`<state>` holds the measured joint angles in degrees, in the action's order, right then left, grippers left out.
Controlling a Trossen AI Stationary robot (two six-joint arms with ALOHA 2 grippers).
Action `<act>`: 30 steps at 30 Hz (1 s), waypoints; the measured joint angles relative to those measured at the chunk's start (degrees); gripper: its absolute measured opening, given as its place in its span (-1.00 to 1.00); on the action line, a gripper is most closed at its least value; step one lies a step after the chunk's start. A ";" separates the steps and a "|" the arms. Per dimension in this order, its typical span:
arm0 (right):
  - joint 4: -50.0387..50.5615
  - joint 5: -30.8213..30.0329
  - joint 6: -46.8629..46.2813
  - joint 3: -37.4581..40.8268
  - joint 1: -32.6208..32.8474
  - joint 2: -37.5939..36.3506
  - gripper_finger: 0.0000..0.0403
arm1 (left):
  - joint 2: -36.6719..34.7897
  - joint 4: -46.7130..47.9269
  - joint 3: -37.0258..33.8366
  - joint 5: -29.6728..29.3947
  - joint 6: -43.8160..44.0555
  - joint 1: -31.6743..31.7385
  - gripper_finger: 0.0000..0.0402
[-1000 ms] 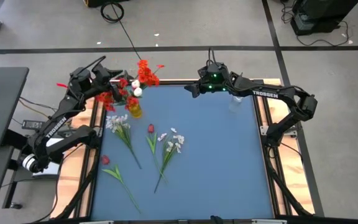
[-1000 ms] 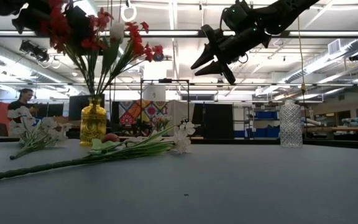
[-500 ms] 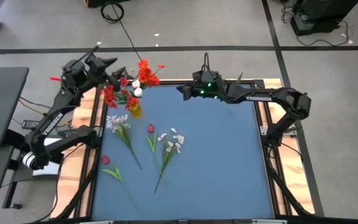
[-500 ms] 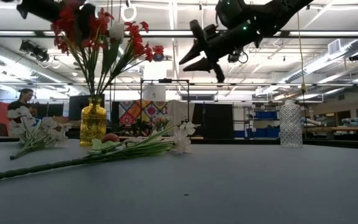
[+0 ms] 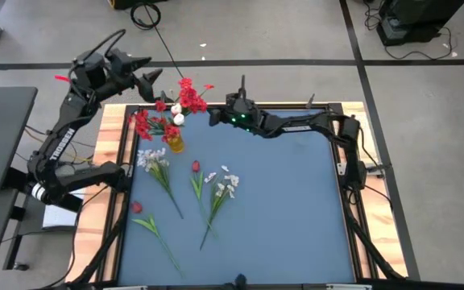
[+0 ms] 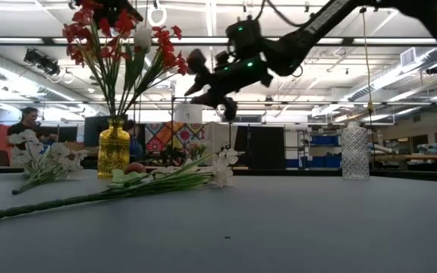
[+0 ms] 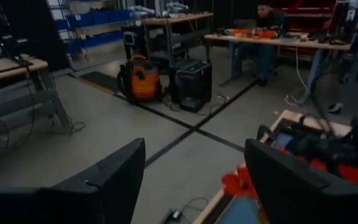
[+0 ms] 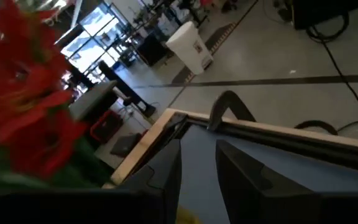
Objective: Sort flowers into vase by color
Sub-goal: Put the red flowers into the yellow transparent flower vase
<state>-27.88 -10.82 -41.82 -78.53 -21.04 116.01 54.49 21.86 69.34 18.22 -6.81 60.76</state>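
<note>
A yellow vase [image 5: 175, 143] stands at the table's far left and holds red flowers [image 5: 185, 97] and two white blooms [image 5: 178, 119]. Loose on the table lie white flowers [image 5: 153, 161], a red tulip [image 5: 196, 167], more white flowers [image 5: 225, 185] and a pink flower [image 5: 137, 207]. A clear vase [image 6: 355, 152] stands far right. My left gripper [image 5: 148, 72] is open, high beyond the table's far left corner. My right gripper [image 5: 213, 116] hangs open just right of the red blooms [image 8: 30, 106], nothing between its fingers.
The right arm [image 5: 296, 125] stretches along the far edge over the clear vase's spot. Wooden rails [image 5: 119, 185] border the blue table top. Bare table surface [image 5: 288, 209] lies right and near. A person [image 6: 29, 121] sits in the room behind.
My left gripper has risen away from the bouquet, going up and beyond the table's far left corner, still open. My right gripper has travelled toward the table's left along the far edge, sunk a little and turned, ending close beside the red flowers.
</note>
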 joint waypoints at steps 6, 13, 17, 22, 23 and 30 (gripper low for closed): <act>-0.67 5.40 2.75 -11.51 -0.20 8.36 -0.46 | 3.66 3.69 4.69 -0.02 0.79 -0.87 0.40; -0.79 10.94 7.40 -18.15 -0.19 11.50 -0.46 | 5.43 6.57 6.14 -0.09 0.86 -1.25 0.40; -2.49 17.33 14.05 -18.17 -1.02 11.18 -0.47 | 5.55 6.46 6.43 0.70 5.83 -1.21 0.40; -4.62 23.67 19.39 -18.17 -2.04 11.26 -0.52 | 5.72 4.81 6.42 1.25 5.26 -1.21 0.40; -5.52 25.55 20.11 -18.17 -2.21 11.32 -0.53 | 5.99 4.55 6.42 1.25 5.32 -1.21 0.40; -12.43 27.12 21.20 -18.17 -2.45 11.37 -0.55 | 8.11 2.13 6.41 1.42 6.26 -1.21 0.40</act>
<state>-40.31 16.30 -20.62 -96.71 -23.48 127.37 62.60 23.99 75.75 19.64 -0.56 59.55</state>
